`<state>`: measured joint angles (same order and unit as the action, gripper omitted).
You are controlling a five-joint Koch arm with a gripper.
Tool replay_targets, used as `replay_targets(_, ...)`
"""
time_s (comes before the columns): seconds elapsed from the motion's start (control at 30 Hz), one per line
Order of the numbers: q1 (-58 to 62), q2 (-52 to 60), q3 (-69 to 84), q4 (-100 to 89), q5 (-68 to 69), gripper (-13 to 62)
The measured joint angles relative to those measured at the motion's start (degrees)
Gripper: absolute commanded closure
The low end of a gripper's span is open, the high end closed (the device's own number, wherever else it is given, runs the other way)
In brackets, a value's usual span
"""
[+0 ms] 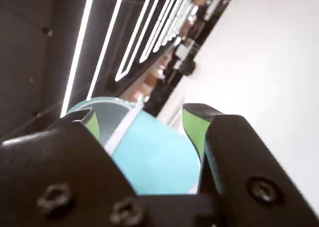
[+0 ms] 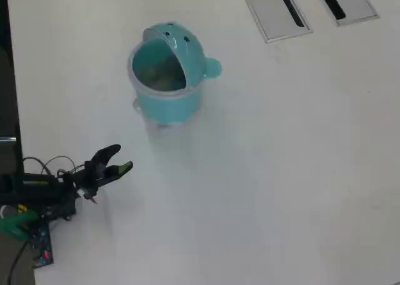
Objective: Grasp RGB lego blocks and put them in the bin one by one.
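The light teal bin (image 2: 167, 72) stands upright on the white table, its domed hood lid tilted back and its round knob pointing right in the overhead view. In the wrist view the bin (image 1: 154, 155) fills the space ahead between the jaws. My gripper (image 2: 120, 159) hovers low at the left, below the bin and apart from it, and points toward it. The gripper (image 1: 139, 120) is open, its green-padded fingertips (image 1: 193, 125) wide apart with nothing between them. The lego blocks are out of view; the bin's inside shows only a blurred shade.
Two grey slotted panels (image 2: 275, 10) lie at the table's top right in the overhead view. The arm's base with wires and a circuit board (image 2: 31, 200) sits at the left edge, beside the dark strip off the table.
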<state>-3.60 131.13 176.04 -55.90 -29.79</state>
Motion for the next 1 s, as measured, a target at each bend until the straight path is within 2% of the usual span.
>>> replay_targets(0.37,0.6,0.1,1.4,-1.8,3.3,18.5)
replay_targets(0.6,3.3,0.1,1.3,-1.5,10.5,18.4)
replay_targets(0.77,4.4,0.1,1.3,7.3,16.7,15.6)
replay_targets(1.0,4.4,0.1,1.4,16.5,18.5,15.2)
